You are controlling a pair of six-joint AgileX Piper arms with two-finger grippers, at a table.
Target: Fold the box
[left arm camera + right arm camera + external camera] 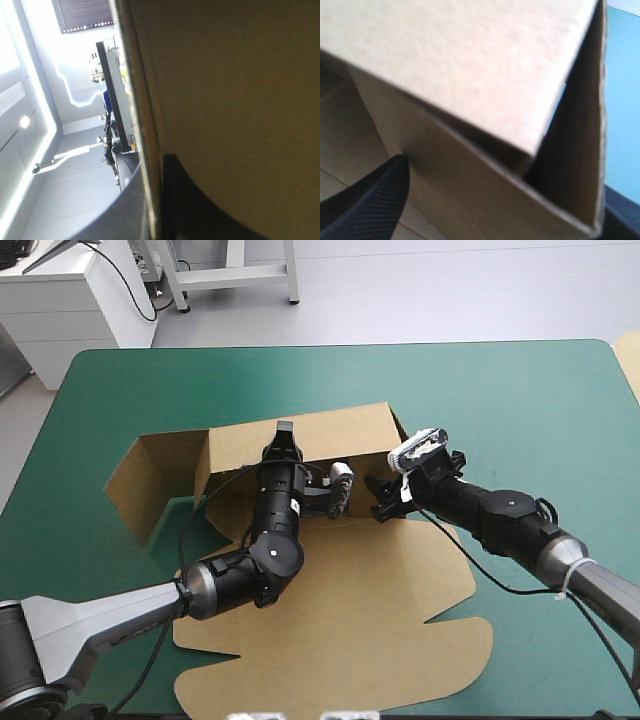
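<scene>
The brown box (350,610) lies across the middle of the table, its base and lid flat toward the front. Its back wall (340,435) stands raised, and a side flap (150,480) spreads out to the left. My left gripper (283,432) reaches up at the wall's top edge. In the left wrist view the board edge (142,100) runs between the black fingers (200,200), shut on it. My right gripper (383,498) is at the wall's right end. It stands open, and the box corner (560,200) lies between its fingers (370,205).
Bare teal-green cover (500,390) stretches beyond the box toward the far and right edges. A pale brown shape (630,360) shows at the table's right edge. A white cabinet (70,300) stands past the far left corner.
</scene>
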